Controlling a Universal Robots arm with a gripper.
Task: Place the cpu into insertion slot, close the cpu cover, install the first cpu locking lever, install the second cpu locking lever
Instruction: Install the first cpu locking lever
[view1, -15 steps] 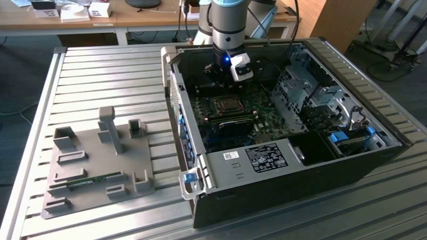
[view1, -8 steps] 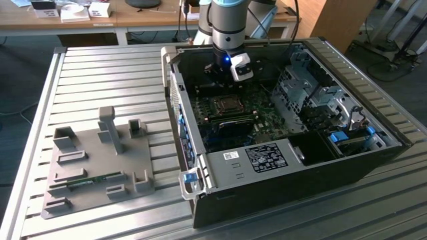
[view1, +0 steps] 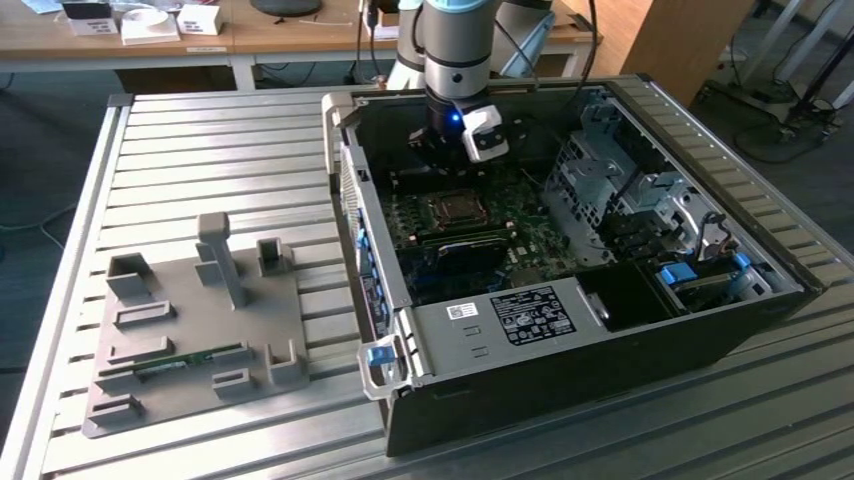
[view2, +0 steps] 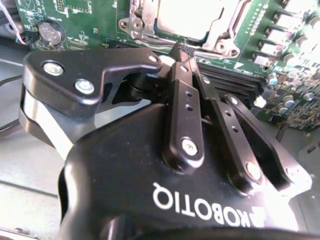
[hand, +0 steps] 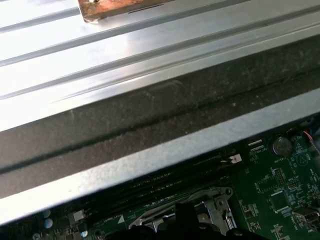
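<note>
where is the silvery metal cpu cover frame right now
The silvery metal cpu cover frame lies flat over the socket on the green motherboard in the second wrist view, just past the black gripper fingertips.

Ribbed, silver-grey metal worktable (view1: 200, 150) under even indoor light. Behind it, a long wooden desk (view1: 254, 35) with small white boxes (view1: 150, 25) and trailing cables. At the exterior view's right, a wooden panel (view1: 667, 40) and dark grey floor (view1: 787, 150).

The computer case (view1: 561, 340) lies on the table (view1: 200, 150), exterior view's right of the fixture plate (view1: 187, 330).
</note>
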